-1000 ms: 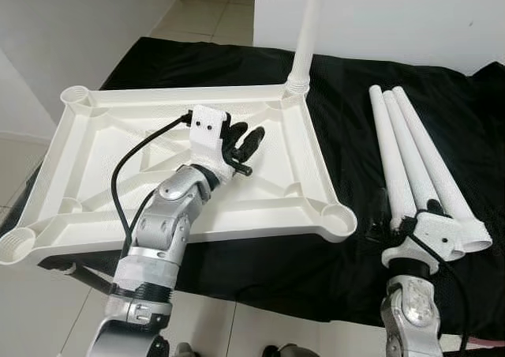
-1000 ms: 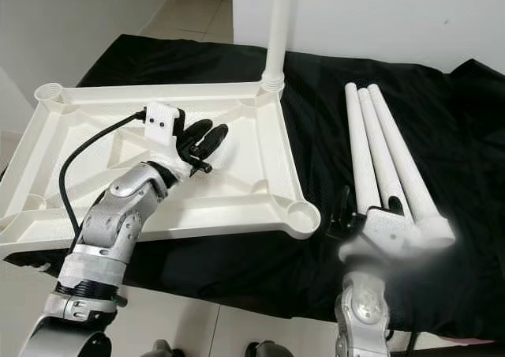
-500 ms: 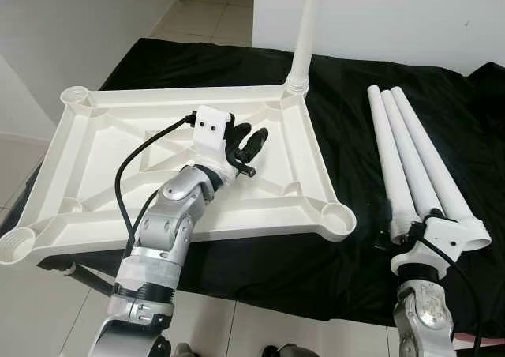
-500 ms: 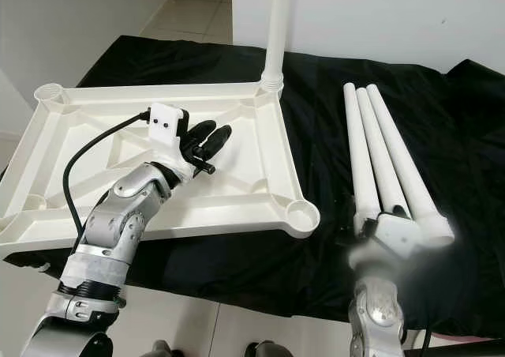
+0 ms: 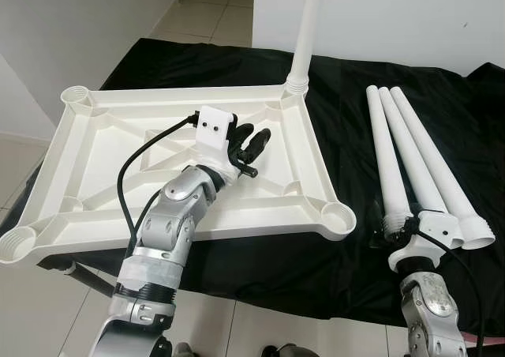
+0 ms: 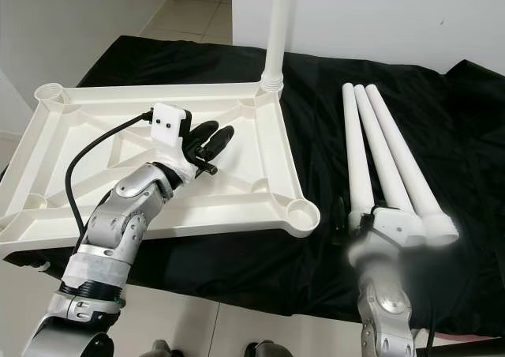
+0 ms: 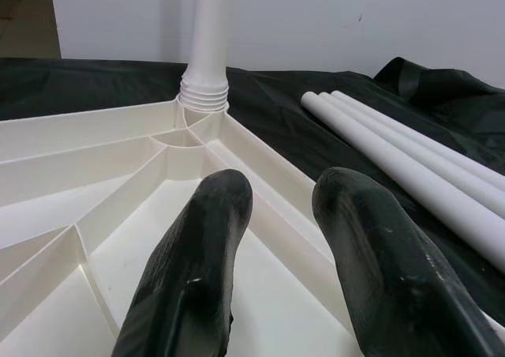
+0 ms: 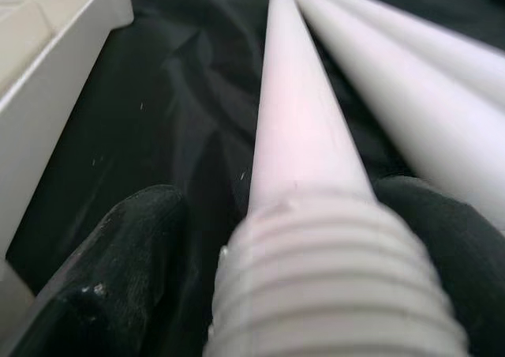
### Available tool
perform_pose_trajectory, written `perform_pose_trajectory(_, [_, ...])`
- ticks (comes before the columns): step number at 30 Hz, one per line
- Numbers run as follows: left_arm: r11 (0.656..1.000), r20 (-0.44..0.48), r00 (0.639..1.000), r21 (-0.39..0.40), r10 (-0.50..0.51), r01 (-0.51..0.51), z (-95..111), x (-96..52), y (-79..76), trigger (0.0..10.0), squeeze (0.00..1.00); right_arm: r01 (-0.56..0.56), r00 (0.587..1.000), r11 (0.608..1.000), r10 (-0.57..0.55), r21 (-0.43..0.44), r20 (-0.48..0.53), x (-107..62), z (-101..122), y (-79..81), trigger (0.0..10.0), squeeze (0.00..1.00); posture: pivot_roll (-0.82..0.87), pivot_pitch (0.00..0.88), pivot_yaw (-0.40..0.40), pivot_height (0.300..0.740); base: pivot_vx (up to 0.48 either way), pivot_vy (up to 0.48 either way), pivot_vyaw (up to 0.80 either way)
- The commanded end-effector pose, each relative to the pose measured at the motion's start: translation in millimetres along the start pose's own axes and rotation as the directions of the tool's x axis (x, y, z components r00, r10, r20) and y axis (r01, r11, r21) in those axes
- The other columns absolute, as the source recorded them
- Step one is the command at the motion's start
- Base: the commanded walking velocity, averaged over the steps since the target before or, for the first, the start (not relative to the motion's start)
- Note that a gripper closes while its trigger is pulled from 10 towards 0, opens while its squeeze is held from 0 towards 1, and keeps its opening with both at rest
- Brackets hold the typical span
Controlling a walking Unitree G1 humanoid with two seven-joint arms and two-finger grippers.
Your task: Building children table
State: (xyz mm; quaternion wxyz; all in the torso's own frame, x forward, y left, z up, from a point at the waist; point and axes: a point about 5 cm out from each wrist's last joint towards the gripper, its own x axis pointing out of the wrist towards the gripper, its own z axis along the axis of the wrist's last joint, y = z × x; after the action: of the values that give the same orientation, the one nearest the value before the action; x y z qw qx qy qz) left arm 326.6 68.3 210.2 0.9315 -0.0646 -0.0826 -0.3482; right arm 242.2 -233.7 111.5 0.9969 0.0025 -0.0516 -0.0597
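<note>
The white table top (image 5: pixel 102 159) lies upside down on a black cloth. One white leg (image 5: pixel 306 25) stands screwed into its far right corner. Three loose legs (image 5: pixel 410 152) lie side by side on the cloth to the right. My left gripper (image 5: pixel 254 133) hovers open over the inside of the table top, with nothing between its fingers (image 7: pixel 209 238). My right gripper (image 8: pixel 288 195) is at the near ends of the loose legs. It is open, with one finger (image 8: pixel 118 270) on each side of the threaded end (image 8: pixel 331 278) of the leftmost leg.
Round corner sockets (image 5: pixel 335 215) stand free at the near right, far left (image 5: pixel 76 96) and near left (image 5: pixel 14 242). The black cloth (image 5: pixel 347 270) ends at the near edge above the tiled floor (image 5: pixel 47 310). A white wall stands behind.
My right gripper has come down at the near threaded ends of the loose legs. The left gripper has shifted only slightly over the table top.
</note>
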Motion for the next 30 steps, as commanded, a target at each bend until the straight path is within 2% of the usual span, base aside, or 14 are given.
perform_pose_trajectory(1, [1.000,-0.004,1.000,0.014,0.022,-0.022,0.6,-1.5,0.3,10.0,0.00,-0.011,0.999,1.000,0.011,0.011,-0.038,-3.0,-7.5,-1.4,10.0,0.00,-0.05,0.134,-0.004,0.740,0.000,0.000,0.00])
perform_pose_trajectory(9, [1.000,-0.004,1.000,0.019,0.016,-0.016,2.0,-0.5,-0.1,10.0,0.00,-0.023,0.998,0.999,0.025,0.035,-0.056,-5.3,-13.1,1.0,10.0,0.00,-0.05,0.134,0.006,0.740,0.000,0.000,0.00])
perform_pose_trajectory(10, [1.000,-0.004,1.000,0.020,0.013,-0.013,2.2,-0.1,-0.2,10.0,0.00,-0.029,0.998,0.999,0.031,0.040,-0.053,-5.4,-13.7,1.5,9.3,0.00,-0.05,0.133,0.007,0.740,0.000,0.000,0.00])
perform_pose_trajectory(12, [1.000,-0.004,1.000,0.020,0.013,-0.013,2.2,-0.1,-0.2,10.0,0.00,-0.029,0.998,0.999,0.031,0.040,-0.053,-5.4,-13.7,1.5,9.3,0.00,-0.05,0.133,0.007,0.740,0.000,0.000,0.00])
perform_pose_trajectory(13, [1.000,-0.005,1.000,0.022,0.010,-0.009,2.3,0.3,-0.5,10.0,0.00,-0.031,0.998,0.999,0.033,0.043,-0.052,-5.3,-13.9,1.8,3.3,0.00,-0.05,0.133,0.008,0.740,0.000,0.000,0.00])
perform_pose_trajectory(14, [1.000,-0.005,1.000,0.022,0.010,-0.009,2.3,0.3,-0.5,10.0,0.00,-0.031,0.998,0.999,0.033,0.043,-0.052,-5.3,-13.9,1.8,3.3,0.00,-0.05,0.133,0.008,0.740,0.000,0.000,0.00])
perform_pose_trajectory(15, [1.000,-0.005,1.000,0.023,0.007,-0.006,2.5,0.7,-0.9,10.0,0.00,-0.034,0.998,0.998,0.037,0.049,-0.051,-5.3,-14.2,2.3,0.2,0.00,-0.05,0.133,0.009,0.740,0.000,0.000,0.00])
perform_pose_trajectory(26, [0.999,-0.019,1.000,0.035,-0.006,0.007,0.6,0.5,-2.3,10.0,0.00,-0.043,0.998,0.995,0.047,0.086,-0.049,-2.7,-14.9,5.1,0.0,0.00,-0.05,0.133,0.005,0.740,0.000,0.000,0.00])
perform_pose_trajectory(30, [0.998,-0.026,1.000,0.055,-0.006,0.008,0.3,0.8,-2.3,10.0,0.00,-0.036,0.999,0.995,0.038,0.088,-0.015,4.4,-8.1,5.7,0.0,0.00,-0.04,0.128,0.003,0.740,0.000,0.000,0.00])
